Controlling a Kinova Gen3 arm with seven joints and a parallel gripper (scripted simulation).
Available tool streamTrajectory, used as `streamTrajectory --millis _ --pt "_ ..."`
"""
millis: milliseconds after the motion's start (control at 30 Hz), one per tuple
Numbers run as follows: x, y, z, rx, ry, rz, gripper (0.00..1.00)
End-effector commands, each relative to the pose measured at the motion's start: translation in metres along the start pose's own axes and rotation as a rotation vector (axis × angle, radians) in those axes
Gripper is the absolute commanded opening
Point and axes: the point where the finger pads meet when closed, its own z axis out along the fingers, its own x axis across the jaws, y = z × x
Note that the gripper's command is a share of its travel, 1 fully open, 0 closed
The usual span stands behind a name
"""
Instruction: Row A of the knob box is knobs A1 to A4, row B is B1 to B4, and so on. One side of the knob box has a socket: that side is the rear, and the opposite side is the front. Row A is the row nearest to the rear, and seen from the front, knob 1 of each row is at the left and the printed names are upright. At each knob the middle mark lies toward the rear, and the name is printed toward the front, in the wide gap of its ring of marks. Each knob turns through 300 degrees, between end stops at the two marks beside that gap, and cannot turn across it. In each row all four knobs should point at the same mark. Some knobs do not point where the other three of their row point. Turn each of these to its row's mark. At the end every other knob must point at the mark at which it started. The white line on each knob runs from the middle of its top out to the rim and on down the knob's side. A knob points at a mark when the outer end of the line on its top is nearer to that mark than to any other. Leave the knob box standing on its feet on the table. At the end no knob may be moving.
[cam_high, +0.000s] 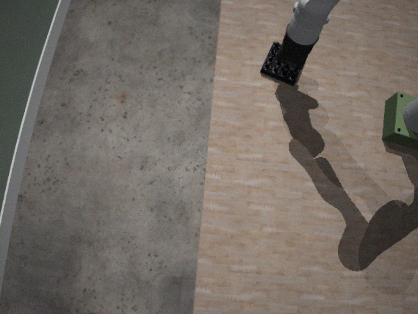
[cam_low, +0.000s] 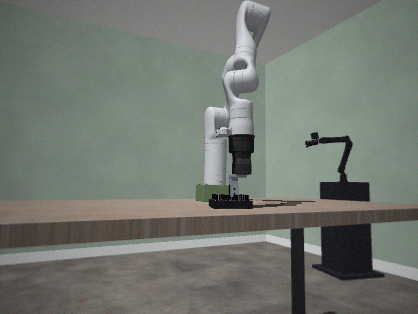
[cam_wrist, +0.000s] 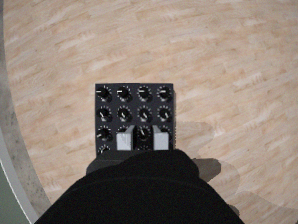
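The black knob box (cam_high: 278, 80) (cam_low: 230, 204) (cam_wrist: 114, 104) stands flat on the table, with rows of black knobs on top. In the wrist view the four knobs of the uppermost row have white lines pointing left; in the row below, the lines slant. My gripper (cam_low: 234, 193) (cam_wrist: 143, 133) points straight down, its fingers partly open, one on each side of a knob (cam_wrist: 144, 132) in the third row from the top of that view. A gap shows between this knob and each finger. Its line slants to the upper left. The gripper hides neighbouring knobs and most of the lowest row. Printed names are unreadable.
The green block (cam_high: 393, 119) (cam_low: 203, 193) under the arm's base stands on the table (cam_high: 250, 225) (cam_low: 100, 215), away from the box. Knobs stand close beside both fingers. A black stand (cam_low: 345, 250) with a small black arm is behind the table.
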Motion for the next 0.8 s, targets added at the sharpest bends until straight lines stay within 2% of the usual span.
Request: streamTrajectory --millis 0,567,600,767 --pt "0.0001 -0.0014 0.001 0.001 -0.003 0.0 0.46" --pt "0.0001 -0.0014 0.001 0.001 -0.003 0.0 0.46" --pt "0.0001 -0.0014 0.001 0.001 -0.003 0.0 0.3" --pt "0.0 -0.0014 0.001 0.001 -0.003 0.0 0.3"
